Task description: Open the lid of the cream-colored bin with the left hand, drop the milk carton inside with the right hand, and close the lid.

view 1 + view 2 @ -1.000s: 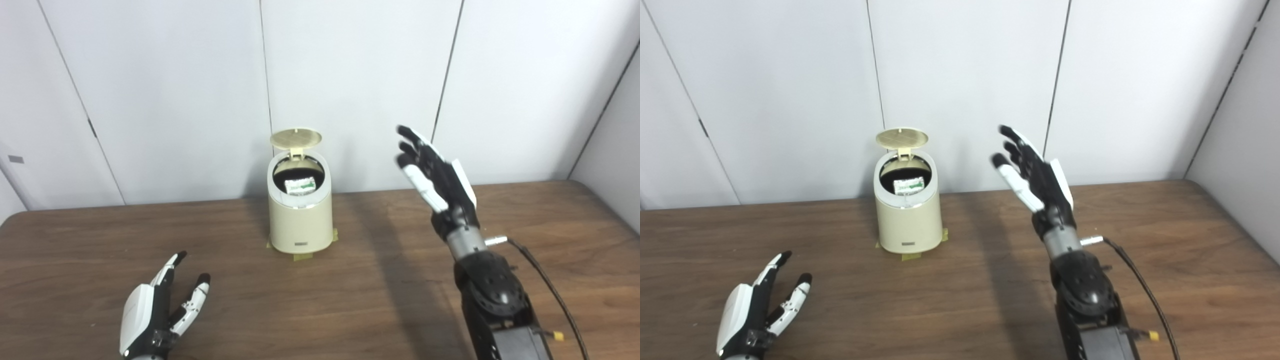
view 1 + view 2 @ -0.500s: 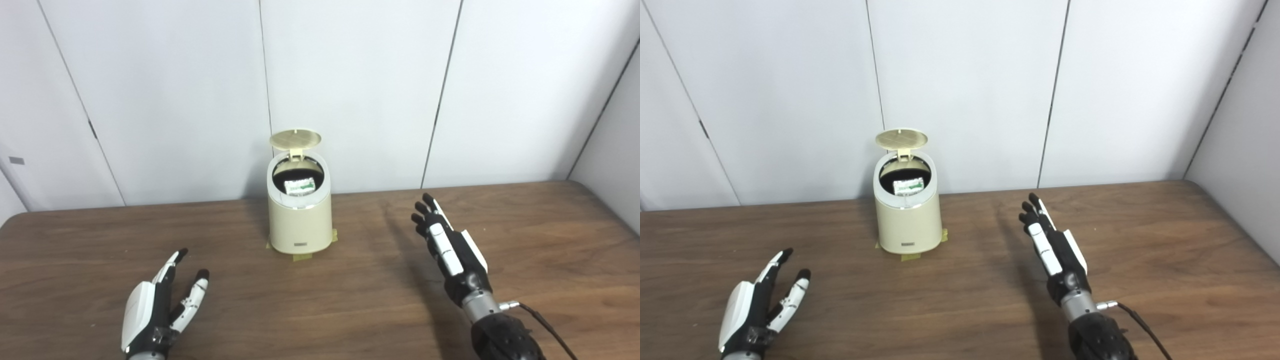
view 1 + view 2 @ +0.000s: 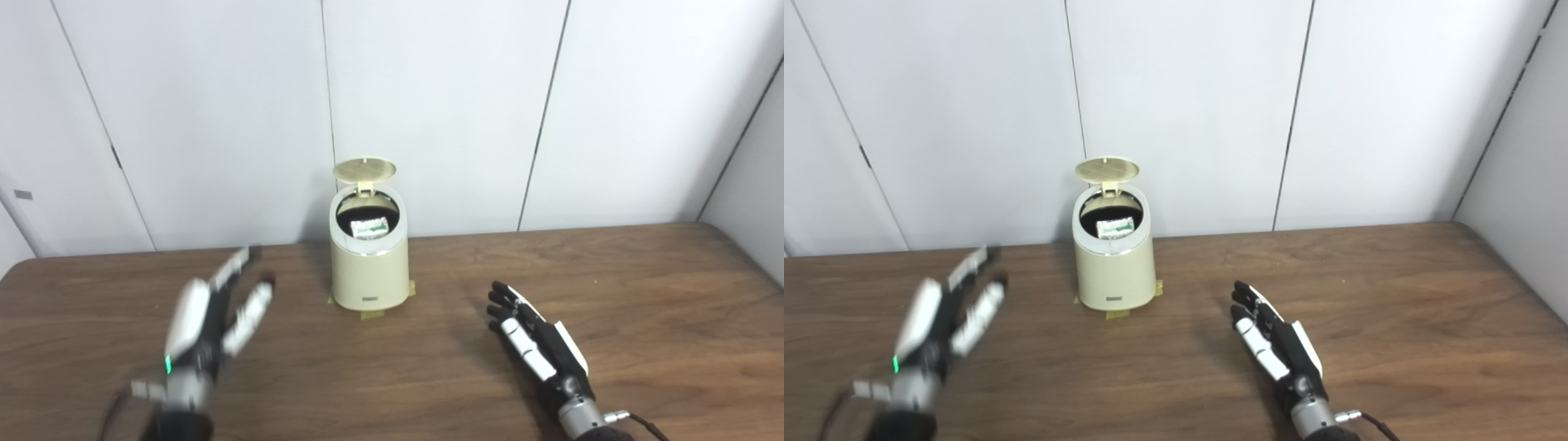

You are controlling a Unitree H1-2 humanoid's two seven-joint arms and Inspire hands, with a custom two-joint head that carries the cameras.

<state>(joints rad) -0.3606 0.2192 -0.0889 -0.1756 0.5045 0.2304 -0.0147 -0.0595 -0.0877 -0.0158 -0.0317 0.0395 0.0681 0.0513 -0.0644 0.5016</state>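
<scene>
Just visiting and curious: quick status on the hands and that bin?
Left hand open, raised, blurred. Right hand open, low over table. Milk carton inside cream bin; lid up. Nothing in the way.

Milk carton (image 3: pixel 1115 228) inside the bin (image 3: pixel 1115 269) — lid (image 3: pixel 1107 169) up.

Milk carton (image 3: pixel 369 227) inside bin (image 3: pixel 369 275), on table (image 3: pixel 643 275).

Print on the milk carton (image 3: pixel 369 227) is unreadable.
</scene>
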